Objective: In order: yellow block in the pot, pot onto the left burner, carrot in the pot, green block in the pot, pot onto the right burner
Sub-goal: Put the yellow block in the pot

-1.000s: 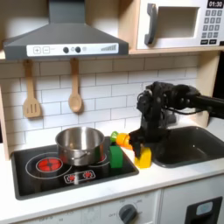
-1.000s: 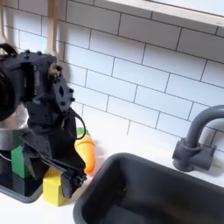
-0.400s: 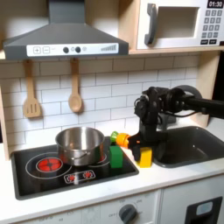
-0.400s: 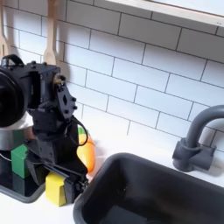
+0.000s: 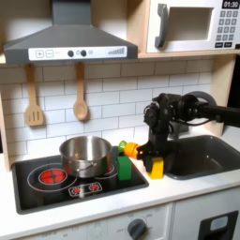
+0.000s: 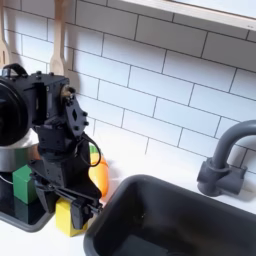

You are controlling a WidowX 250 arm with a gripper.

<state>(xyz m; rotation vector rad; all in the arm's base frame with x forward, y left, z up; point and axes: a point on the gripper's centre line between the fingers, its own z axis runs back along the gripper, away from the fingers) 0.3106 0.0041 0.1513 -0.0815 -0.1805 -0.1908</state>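
Yellow plastic marks the target of the first step: the yellow block (image 5: 154,168) sits on the white bench (image 5: 187,187) between the cooktop's edge and the sink (image 5: 208,153), and the end effector (image 6: 68,199) has come straight down over it. In the second exterior view its black fingers (image 6: 84,198) straddle the block's top, so a grasp looks to be forming, but whether the jaws have actually closed on the yellow block cannot be told.

The pot (image 5: 86,155) stands on the black cooktop, roughly between the left burner (image 5: 52,175) and the right burner (image 5: 94,187), its mouth open and ready to receive the pieces. Just beside it, at the first exterior view's right, the green block (image 5: 124,168) stands upright, and the carrot (image 6: 98,175) lies behind on the bench, near the arm's lower links.

Compared with a second ago, the arm has drawn itself more upright and lowered, bringing the end effector onto the block; the block has shifted slightly toward the sink, but the pot, the carrot and the green block have not shifted.
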